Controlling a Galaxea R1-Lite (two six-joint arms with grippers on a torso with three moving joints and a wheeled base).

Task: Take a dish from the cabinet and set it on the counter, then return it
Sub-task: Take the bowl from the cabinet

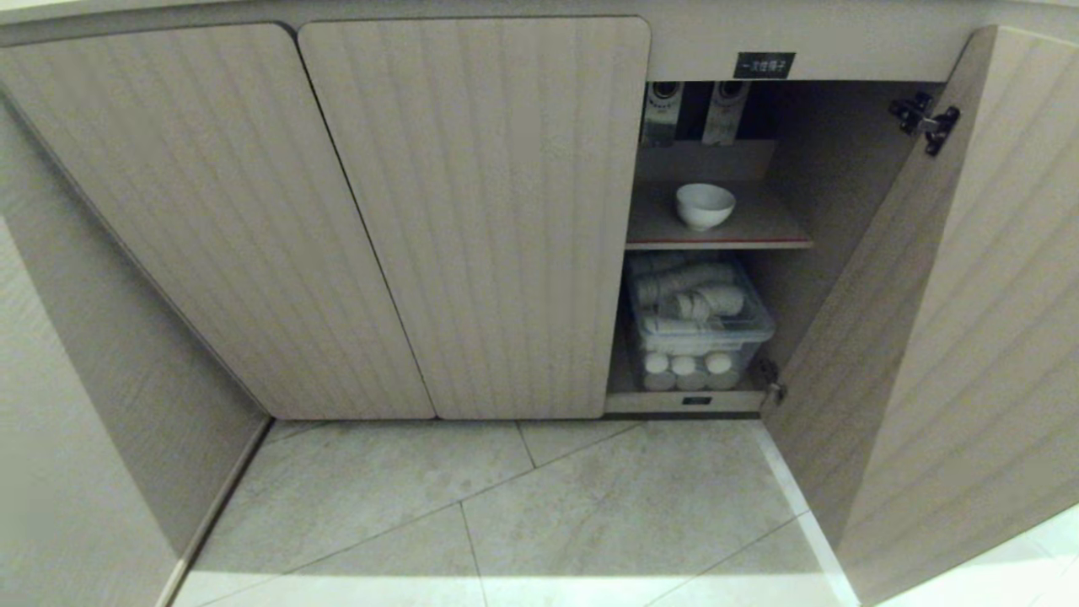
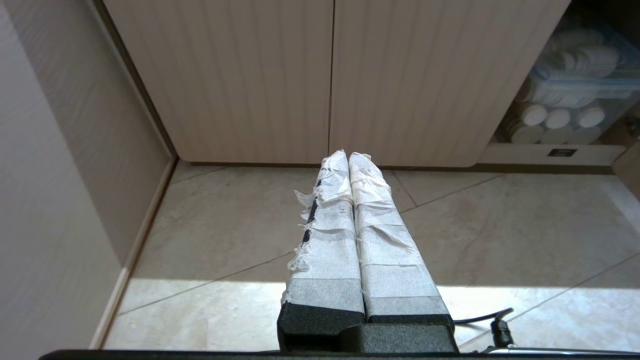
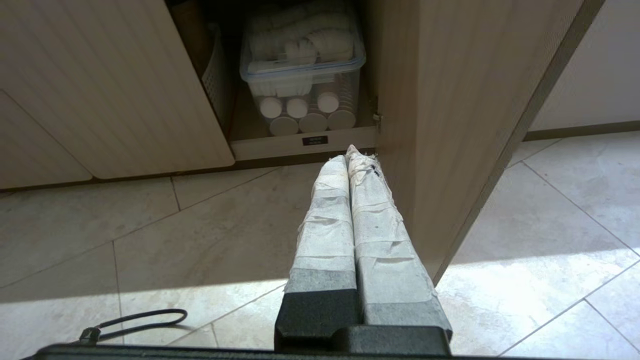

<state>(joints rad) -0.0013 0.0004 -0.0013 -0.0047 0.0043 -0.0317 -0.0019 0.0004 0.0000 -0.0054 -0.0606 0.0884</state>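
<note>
- While both arms hang low over the floor [image 1: 590, 506] in front of the cabinet [image 1: 472, 211], the bowl [image 1: 705, 205] sits upright on the shelf [image 1: 759, 228], toward the shelf's front and roughly mid-width, with nothing touching it.
- Below the shelf stands a clear bin [image 1: 700, 329] of white rolls; above it, at the back, two grey dispensers [image 1: 693, 110]. The door [image 1: 927, 320] to the shelf's right stands open.
- The left gripper [image 2: 348, 156] has its taped fingers pressed together, empty, facing the shut doors well left of the shelf.
- The right gripper [image 3: 350, 152] is likewise closed on nothing, low down beside the open door, below the shelf.
- The bowl looks like glazed ceramic: stiff, probably light, slick and liable to chip if knocked against the shelf or door.
- Best hold, I judge, is a pinch across the rim wall, one finger inside and one outside, from the shelf's open front; the smooth glaze may slip against tape, so a firm, level grip seems wise.
</note>
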